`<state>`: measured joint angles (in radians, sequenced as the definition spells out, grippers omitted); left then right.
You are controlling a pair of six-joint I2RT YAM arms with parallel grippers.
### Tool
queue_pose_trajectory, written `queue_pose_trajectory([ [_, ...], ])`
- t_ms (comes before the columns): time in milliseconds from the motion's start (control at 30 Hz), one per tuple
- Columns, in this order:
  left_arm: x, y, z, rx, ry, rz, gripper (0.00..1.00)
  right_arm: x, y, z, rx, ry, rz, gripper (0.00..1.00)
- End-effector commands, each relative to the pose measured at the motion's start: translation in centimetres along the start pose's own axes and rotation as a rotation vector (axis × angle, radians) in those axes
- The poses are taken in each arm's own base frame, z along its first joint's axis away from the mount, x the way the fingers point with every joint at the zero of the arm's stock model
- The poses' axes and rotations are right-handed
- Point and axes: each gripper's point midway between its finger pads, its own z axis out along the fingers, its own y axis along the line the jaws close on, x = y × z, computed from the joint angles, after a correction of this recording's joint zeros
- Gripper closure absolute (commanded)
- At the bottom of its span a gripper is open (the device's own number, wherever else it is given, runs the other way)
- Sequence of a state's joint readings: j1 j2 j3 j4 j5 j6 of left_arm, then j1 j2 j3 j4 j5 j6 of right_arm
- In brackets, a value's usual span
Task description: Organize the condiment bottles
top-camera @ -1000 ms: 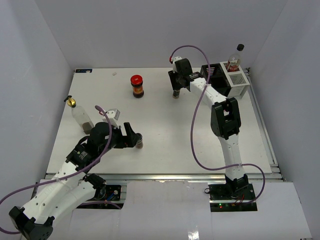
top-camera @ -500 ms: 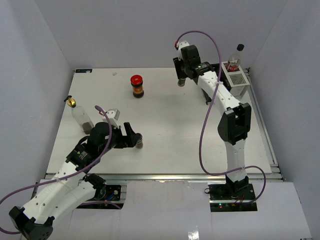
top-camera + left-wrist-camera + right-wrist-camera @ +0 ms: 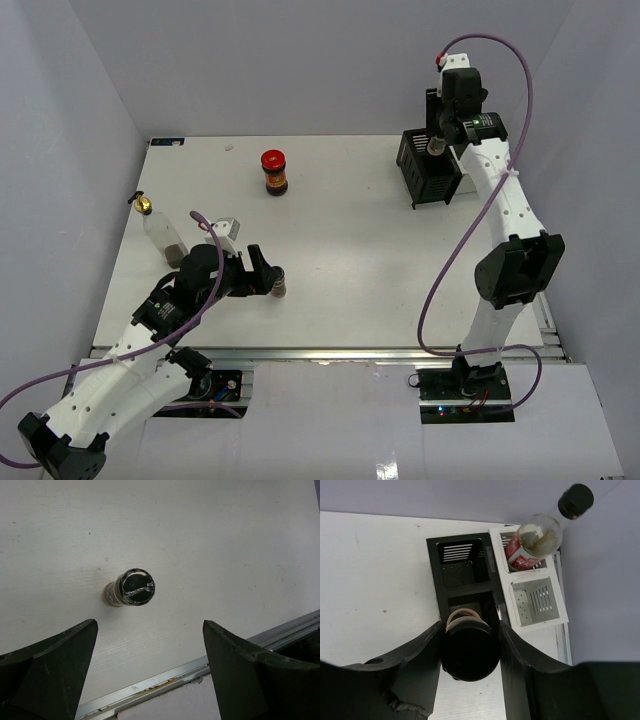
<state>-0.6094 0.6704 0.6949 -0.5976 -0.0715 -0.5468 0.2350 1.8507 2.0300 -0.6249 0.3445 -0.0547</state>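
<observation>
Left arm crouched, right arm stretched far
Left gripper (image 3: 150, 635) gapes wide, aimed downward; right gripper (image 3: 437, 146) is raised at the far right, clamping a spice shaker (image 3: 470, 652)

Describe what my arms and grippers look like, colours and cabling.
Both the left arm and right arm are white links with black joint housings, each trailing a looping purple cable. The left gripper and right gripper have two broad, curved, matte black fingers.
</observation>
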Motion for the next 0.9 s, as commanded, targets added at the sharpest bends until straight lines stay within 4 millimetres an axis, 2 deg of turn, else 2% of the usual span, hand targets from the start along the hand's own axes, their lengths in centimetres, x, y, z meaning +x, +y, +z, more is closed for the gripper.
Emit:
queue_pose_trajectory([
  [0,-0.2,0.1,0.1,-0.002,-0.013,-0.003,0.03,0.4,-1.6,0.0,0.038,-0.002,0.022,0.92],
  [200,-0.3,0.1,0.1,-0.002,-0.016,-0.007,0.03,1.2,-2.9,1.9,0.047,-0.014,0.023,0.92],
  [333,-0.2,0.1,0.1,-0.002,-0.013,-0.004,0.03,1.6,-2.9,3.3,0.039,-0.016,0.009,0.92],
  [667,0.0,0.1,0.3,-0.005,-0.002,-0.002,0.03,5.0,-1.4,7.6,0.001,0.044,0.019,0.92],
  [867,0.1,0.2,0.5,-0.009,0.002,-0.002,0.03,8.8,-0.5,9.7,0.0,0.096,0.035,0.92],
])
